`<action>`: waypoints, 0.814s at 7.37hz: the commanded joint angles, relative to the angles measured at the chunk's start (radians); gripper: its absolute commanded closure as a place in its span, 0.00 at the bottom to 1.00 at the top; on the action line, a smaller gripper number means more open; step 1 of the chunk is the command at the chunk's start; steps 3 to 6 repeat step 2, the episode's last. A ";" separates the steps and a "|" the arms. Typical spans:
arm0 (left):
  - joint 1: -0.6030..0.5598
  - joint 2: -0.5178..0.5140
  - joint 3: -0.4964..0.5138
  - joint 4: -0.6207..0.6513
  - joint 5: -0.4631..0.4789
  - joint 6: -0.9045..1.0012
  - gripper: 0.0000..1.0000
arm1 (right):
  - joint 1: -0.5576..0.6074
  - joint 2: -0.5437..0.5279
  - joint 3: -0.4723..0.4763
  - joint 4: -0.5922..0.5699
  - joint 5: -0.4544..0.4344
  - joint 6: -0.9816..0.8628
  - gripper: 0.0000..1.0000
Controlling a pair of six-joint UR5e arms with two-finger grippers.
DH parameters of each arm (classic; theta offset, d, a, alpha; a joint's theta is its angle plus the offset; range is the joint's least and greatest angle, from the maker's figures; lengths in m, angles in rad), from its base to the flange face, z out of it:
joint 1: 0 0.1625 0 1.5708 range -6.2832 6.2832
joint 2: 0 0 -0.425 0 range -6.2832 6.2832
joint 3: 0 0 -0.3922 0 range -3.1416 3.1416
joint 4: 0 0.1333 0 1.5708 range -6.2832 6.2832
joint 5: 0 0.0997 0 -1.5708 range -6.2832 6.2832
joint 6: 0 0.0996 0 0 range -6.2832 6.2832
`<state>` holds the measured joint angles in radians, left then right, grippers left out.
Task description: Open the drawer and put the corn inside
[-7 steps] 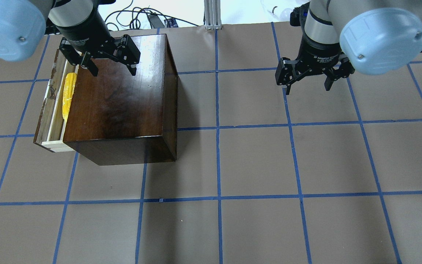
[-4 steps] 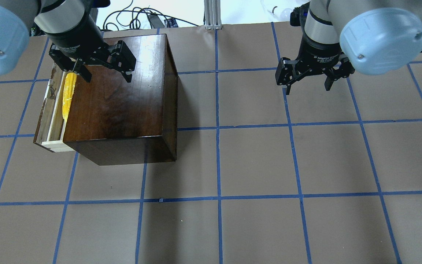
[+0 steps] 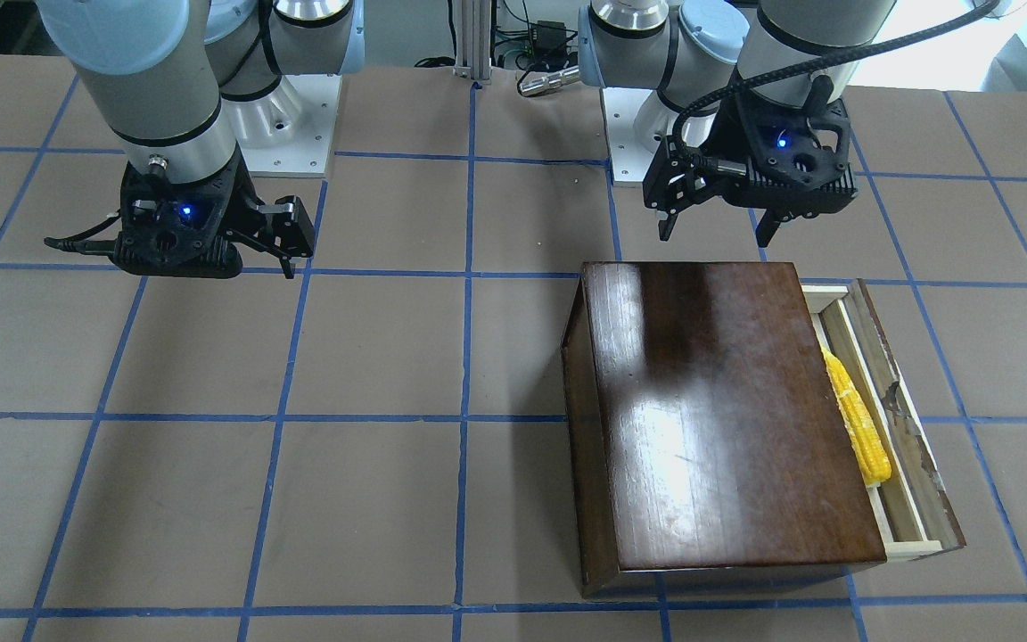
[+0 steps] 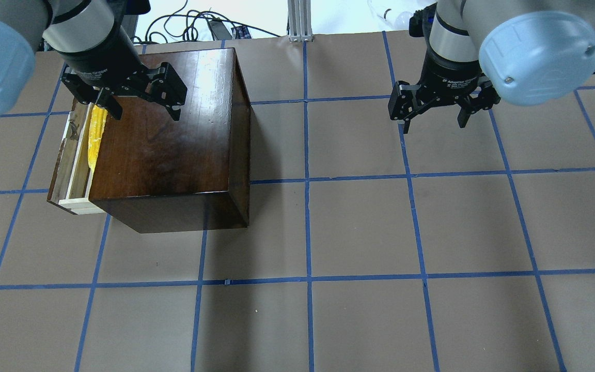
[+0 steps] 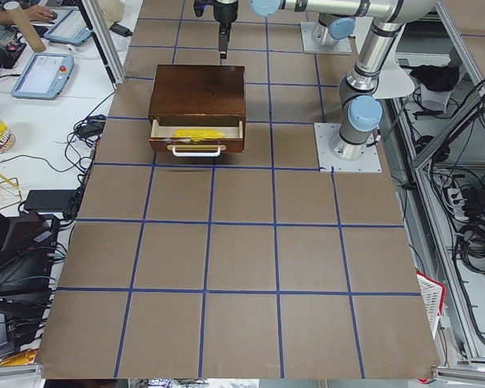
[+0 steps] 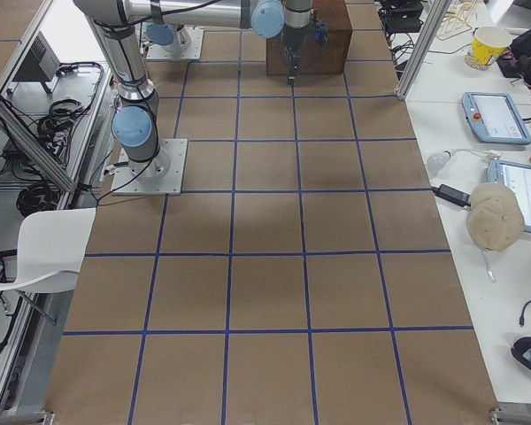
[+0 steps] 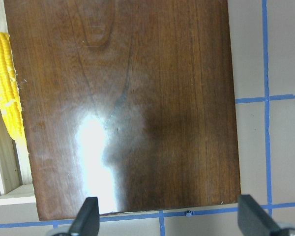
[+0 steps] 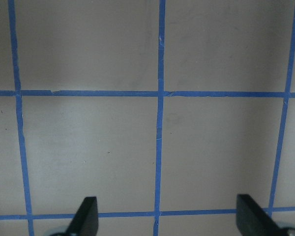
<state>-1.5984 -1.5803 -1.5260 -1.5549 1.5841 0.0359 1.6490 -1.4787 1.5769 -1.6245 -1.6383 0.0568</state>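
Note:
The dark-brown wooden box (image 4: 168,139) stands at the table's left. Its drawer (image 4: 73,155) is pulled partway out of the box's left side. The yellow corn (image 4: 96,135) lies lengthwise inside it, partly under the box's top edge. It also shows in the front view (image 3: 857,419) and in the left wrist view (image 7: 7,98). My left gripper (image 4: 145,114) hangs open and empty above the box top, close to the drawer side. My right gripper (image 4: 434,125) hangs open and empty over bare table far to the right.
The table is brown paper with a blue tape grid (image 4: 308,181). Cables and a metal post (image 4: 297,20) sit beyond the table's edge above the box. In the side view the drawer's white handle (image 5: 196,150) faces the table's end.
My left gripper has drifted left across the box top toward the drawer side, staying open. The corn, the drawer and the right arm have not moved.

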 commanded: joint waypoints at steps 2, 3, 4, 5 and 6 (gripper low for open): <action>0.000 0.000 -0.002 -0.001 0.004 -0.005 0.00 | 0.000 0.000 0.000 0.000 0.000 0.000 0.00; 0.000 0.000 -0.002 -0.001 0.004 -0.005 0.00 | 0.000 0.000 0.000 0.000 0.000 0.000 0.00; 0.000 0.000 -0.002 -0.001 0.004 -0.005 0.00 | 0.000 0.000 0.000 0.000 0.000 0.000 0.00; 0.000 0.000 -0.002 -0.001 0.004 -0.005 0.00 | 0.000 0.000 0.000 0.000 0.000 0.000 0.00; 0.000 0.000 -0.002 -0.001 0.004 -0.005 0.00 | 0.000 0.000 0.000 0.000 0.000 0.000 0.00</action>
